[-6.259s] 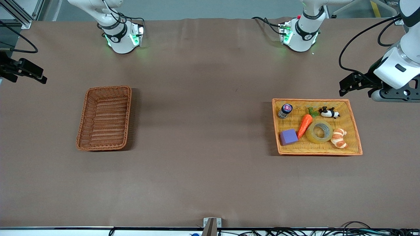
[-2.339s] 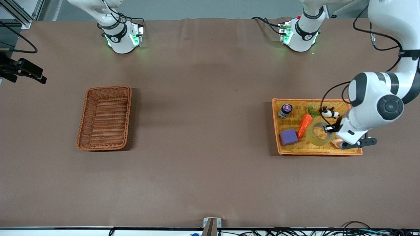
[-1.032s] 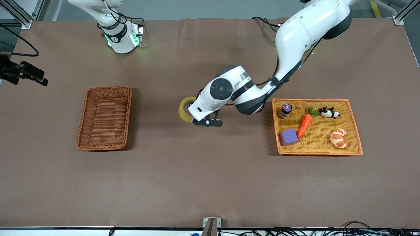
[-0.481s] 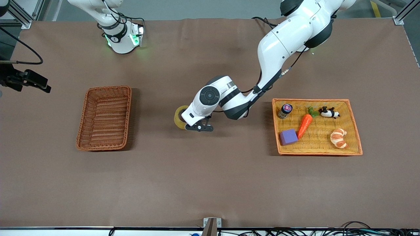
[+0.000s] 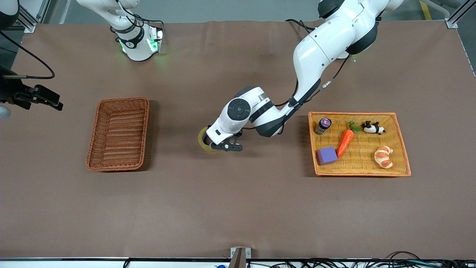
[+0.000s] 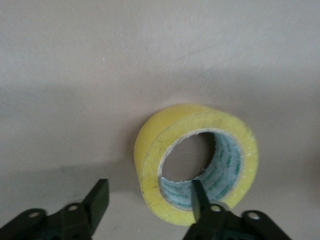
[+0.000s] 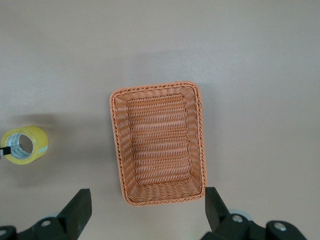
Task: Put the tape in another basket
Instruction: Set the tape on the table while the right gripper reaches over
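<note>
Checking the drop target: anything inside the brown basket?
Nothing: the brown basket shows only bare weave. The tape is at mid-table by the left claw; whether it touches the table is unclear.

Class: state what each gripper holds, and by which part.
Nothing is held. The left gripper stands open astride the tape's wall, one finger in the core, the other clear of it. The right gripper is open high to the left of the wicker basket.

A wide worktop covered in matte brown cloth fills nearly the whole front view, lit evenly with soft shadows. Along its edge nearest the front camera runs a pale strip with a small metal bracket at the middle and tangled black cables. Grey floor and aluminium frame posts show past the corners
</note>
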### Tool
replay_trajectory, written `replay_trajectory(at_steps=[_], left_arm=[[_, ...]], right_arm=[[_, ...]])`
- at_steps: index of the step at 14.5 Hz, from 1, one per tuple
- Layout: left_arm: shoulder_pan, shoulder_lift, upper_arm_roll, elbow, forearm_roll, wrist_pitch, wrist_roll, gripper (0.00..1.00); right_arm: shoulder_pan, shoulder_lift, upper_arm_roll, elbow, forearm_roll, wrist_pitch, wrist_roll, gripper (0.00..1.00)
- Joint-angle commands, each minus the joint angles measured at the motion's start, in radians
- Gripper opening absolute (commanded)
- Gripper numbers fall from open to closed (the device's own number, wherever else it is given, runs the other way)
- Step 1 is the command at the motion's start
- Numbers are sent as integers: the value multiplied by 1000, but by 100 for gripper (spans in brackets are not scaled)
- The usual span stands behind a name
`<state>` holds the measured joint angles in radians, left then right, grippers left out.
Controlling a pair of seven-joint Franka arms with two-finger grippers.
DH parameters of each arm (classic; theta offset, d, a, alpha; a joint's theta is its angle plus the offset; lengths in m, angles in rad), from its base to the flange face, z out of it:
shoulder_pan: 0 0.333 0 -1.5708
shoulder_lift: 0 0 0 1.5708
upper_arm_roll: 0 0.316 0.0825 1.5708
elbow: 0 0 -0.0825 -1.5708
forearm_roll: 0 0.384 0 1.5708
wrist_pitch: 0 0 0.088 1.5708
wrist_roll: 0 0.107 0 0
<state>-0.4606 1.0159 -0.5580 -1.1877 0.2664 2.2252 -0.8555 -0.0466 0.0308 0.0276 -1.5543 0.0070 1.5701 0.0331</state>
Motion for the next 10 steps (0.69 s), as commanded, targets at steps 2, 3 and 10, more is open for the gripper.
replay_trajectory(at_steps=[2,3,10], left_arm=[[13,-132,6,-18,20,-232,42,100],[17,-167,6,-18,14,-305,82,100],[247,-508,7,-173,10,-400,291,100]], right_arm=[[91,-6,-2,-87,-1,108,24,100],[128,-5,-2,-110,-2,135,27,100],[397,82,-2,-361,-4,489,299,100]])
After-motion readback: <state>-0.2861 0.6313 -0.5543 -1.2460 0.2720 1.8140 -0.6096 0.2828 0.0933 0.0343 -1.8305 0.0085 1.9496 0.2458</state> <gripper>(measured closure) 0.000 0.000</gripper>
